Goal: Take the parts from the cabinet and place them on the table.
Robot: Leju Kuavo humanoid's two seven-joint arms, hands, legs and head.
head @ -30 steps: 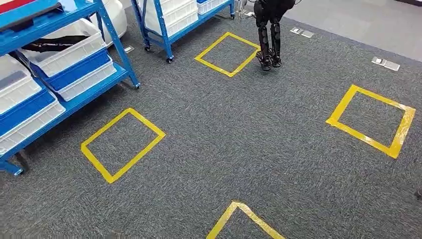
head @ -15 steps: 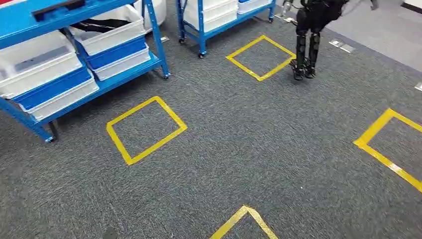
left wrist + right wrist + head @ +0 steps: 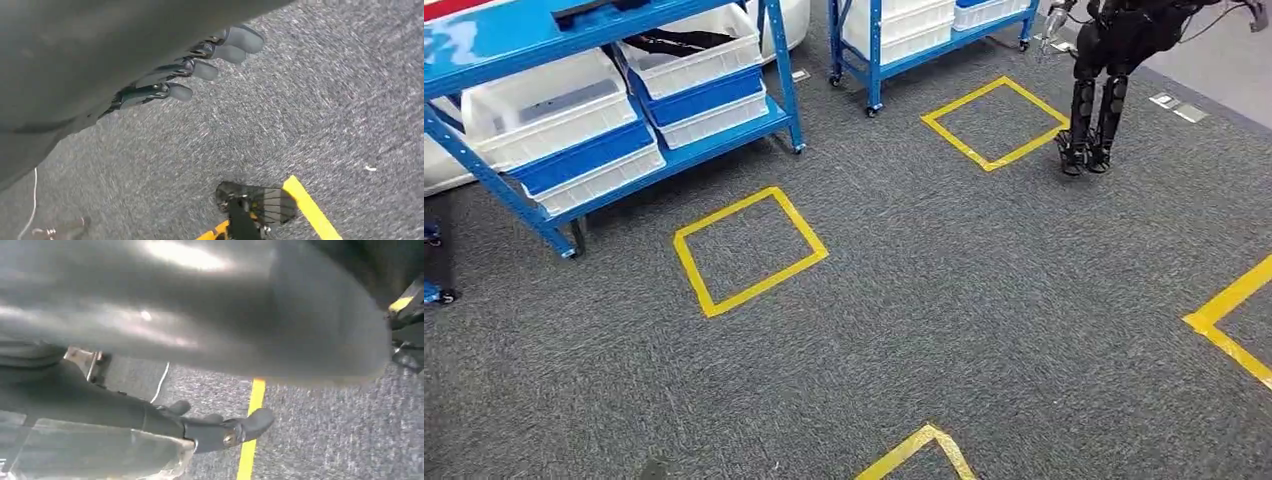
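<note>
Grey carpet (image 3: 944, 300) marked with yellow tape squares (image 3: 749, 250); robot standing in open floor.

Left hand (image 3: 200, 65): hangs over the carpet, fingers (image 3: 177, 92) straight and apart, released, nothing in it, touching nothing.

Right hand (image 3: 215, 432): dark fingers reach out above a yellow tape line (image 3: 252, 430). A pale glossy surface lies close along them. Blurred; cannot tell whether it belongs to the hand or is something gripped, or whether it is a part.

Outward: blue cabinet (image 3: 484, 45) ahead to the left, well apart from both hands, one tape square in front of it. Its shelves carry white and blue bins (image 3: 589, 150); dark items (image 3: 674, 42) lie in an upper bin, possibly the parts, too small to be sure. Second blue rack (image 3: 874, 60) further back. Another robot (image 3: 1099, 100) stands beside a far square. Where the table stands I cannot tell.

Judgement: a transit step. This fits an approach to the cabinet to fetch.
</note>
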